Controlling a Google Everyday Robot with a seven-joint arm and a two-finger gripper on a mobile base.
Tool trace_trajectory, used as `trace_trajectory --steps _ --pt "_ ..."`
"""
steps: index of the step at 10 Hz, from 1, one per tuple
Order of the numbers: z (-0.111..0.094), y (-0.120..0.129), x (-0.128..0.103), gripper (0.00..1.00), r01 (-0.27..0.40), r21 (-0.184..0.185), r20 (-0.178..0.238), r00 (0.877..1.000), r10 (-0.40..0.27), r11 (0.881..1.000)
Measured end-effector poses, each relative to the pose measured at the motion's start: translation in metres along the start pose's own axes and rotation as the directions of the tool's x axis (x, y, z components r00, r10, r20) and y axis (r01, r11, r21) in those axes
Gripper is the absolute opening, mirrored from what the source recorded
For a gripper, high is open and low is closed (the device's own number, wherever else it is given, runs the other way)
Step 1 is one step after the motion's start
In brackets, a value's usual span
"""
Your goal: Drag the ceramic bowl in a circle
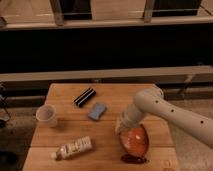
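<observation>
The ceramic bowl (136, 140), glossy orange-red and shallow, sits near the front right of the wooden table (65, 127). My gripper (121, 129) reaches down from the white arm (165, 111) and is at the bowl's left rim, touching it. The arm's wrist hides the fingers. The bowl's near edge lies against a dark red item (134, 159) at the table's front.
A small white cup (46, 115) stands at the left. A white bottle (74, 148) lies at the front left. A blue sponge (97, 111) and a black striped object (84, 96) lie mid-table. A dark bench and railing are behind the table.
</observation>
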Motion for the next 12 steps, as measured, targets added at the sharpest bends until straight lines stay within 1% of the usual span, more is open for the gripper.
trace_trajectory --steps 1,2,4,5,6,8,9,10,11,12 --pt "-0.004 0.018 0.007 0.00 -0.037 -0.007 -0.007 0.999 0.037 0.999" --pt "-0.007 0.027 0.018 0.00 -0.063 -0.006 -0.013 0.998 0.063 0.998" --pt "-0.008 0.038 0.047 0.00 -0.096 -0.007 -0.010 0.995 0.096 0.995" --pt "-0.007 0.043 0.068 0.02 -0.110 -0.014 -0.005 0.994 0.110 0.994" --pt "-0.005 0.047 0.085 0.09 -0.119 -0.024 0.000 0.993 0.119 0.993" --pt "0.005 0.050 0.120 0.31 -0.131 -0.054 0.015 0.991 0.132 0.990" --pt "0.010 0.048 0.127 0.40 -0.129 -0.064 0.024 0.991 0.130 0.990" --pt "0.014 0.043 0.133 0.51 -0.121 -0.067 0.032 0.992 0.123 0.990" --pt "0.016 0.041 0.132 0.55 -0.117 -0.065 0.033 0.992 0.119 0.991" --pt "0.014 0.038 0.132 0.55 -0.112 -0.062 0.029 0.993 0.114 0.992"
